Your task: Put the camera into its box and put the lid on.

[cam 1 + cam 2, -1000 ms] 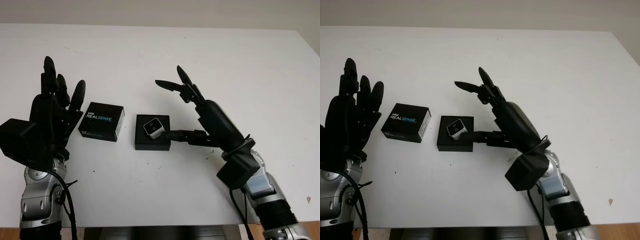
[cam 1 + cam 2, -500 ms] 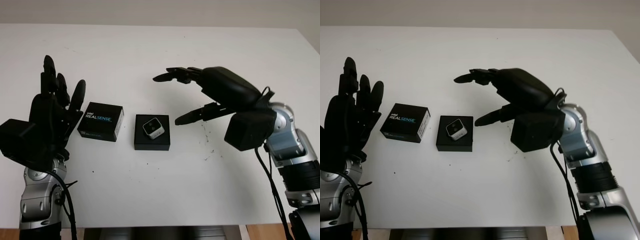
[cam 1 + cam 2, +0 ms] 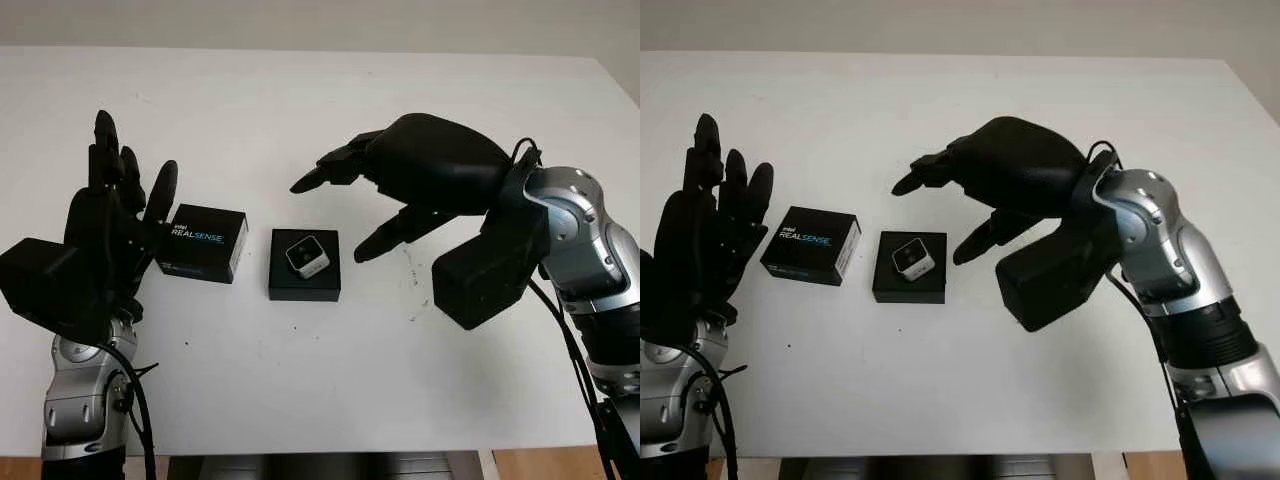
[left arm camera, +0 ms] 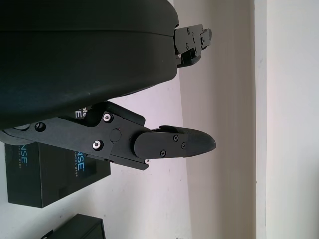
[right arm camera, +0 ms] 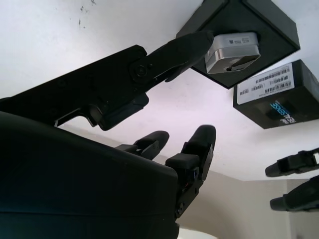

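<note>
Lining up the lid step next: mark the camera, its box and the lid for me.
camera (image 3: 306,256), left eye view, on its silver top face.
box (image 3: 303,290), left eye view, on its black front wall.
lid (image 3: 204,243), left eye view, on its printed top.

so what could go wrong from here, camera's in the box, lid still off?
The camera sits tilted in the box, so the lid may not seat.
The open right hand hangs near the box; a low move could knock the camera out.
The open left hand, raised beside the lid, could shove it into the box.
</note>
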Controlling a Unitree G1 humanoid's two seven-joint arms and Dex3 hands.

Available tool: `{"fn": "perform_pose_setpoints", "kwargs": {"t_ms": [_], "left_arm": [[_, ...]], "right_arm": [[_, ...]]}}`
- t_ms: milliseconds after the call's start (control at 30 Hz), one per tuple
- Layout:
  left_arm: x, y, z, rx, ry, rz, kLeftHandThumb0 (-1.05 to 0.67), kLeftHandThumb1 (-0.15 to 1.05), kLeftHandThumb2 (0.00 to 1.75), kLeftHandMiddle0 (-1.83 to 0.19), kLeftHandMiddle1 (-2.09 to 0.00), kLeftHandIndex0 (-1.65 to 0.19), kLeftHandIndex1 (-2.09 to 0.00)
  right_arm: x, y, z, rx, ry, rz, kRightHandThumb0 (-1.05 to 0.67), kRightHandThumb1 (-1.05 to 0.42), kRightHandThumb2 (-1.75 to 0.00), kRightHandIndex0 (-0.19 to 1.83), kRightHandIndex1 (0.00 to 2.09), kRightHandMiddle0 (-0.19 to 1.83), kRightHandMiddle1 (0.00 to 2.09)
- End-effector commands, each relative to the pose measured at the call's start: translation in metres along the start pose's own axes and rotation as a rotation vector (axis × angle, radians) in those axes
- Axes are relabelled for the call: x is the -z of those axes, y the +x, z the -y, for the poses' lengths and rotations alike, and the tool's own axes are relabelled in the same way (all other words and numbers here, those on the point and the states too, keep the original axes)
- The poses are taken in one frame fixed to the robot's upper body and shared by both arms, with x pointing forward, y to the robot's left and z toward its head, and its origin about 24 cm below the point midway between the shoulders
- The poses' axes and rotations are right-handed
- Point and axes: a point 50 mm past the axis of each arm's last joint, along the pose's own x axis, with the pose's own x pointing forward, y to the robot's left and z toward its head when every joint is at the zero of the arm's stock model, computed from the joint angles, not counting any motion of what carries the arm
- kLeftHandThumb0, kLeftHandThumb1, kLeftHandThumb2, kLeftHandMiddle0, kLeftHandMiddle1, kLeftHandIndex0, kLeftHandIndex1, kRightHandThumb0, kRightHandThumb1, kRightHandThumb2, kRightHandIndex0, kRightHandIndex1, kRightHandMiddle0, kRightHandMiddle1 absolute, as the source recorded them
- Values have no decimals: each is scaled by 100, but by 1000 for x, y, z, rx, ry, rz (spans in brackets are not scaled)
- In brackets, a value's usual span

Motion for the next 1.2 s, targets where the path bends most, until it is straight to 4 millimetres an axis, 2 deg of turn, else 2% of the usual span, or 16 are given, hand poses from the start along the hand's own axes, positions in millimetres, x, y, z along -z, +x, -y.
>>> {"fn": "perform_pose_setpoints", "kwargs": {"t_ms": [0,167,300,367,400,467,667,1167], "left_arm": [[-4,-2,-1,-5,15,15,-47,105,35,14,-6,18,-5],[-4,-2,0,-5,13,15,-47,105,35,14,-5,17,-5],[-4,-2,1,-6,16,11,-46,105,36,15,-5,18,-5],[-4,-2,1,-8,16,11,-46,105,36,15,-5,18,-5],[-4,-2,1,-6,17,12,-46,105,36,14,-5,17,-5],[-4,-2,1,-5,19,14,-45,105,37,15,-5,17,-5],[-3,-2,0,-11,11,9,-46,105,35,14,-5,17,-6],[-3,0,0,-18,14,14,-47,105,34,14,-6,16,-6]], "right_arm": [[-1,1,-2,6,-42,8,-73,-87,-6,47,25,39,66],[-3,2,-9,28,-88,15,-77,-90,-6,46,28,37,78],[-3,4,-15,15,-49,2,-74,-95,-6,39,33,26,94],[-1,5,-20,20,-32,0,-72,-97,-6,32,46,19,106],[-1,6,-22,23,-24,-1,-72,-98,-5,22,63,16,112],[1,7,-26,26,-13,-6,-73,-99,-6,13,78,13,117],[4,11,-30,26,-3,-24,-75,-104,-9,8,84,10,116],[3,12,-37,4,96,-42,-77,-105,-6,2,81,7,106]]}}
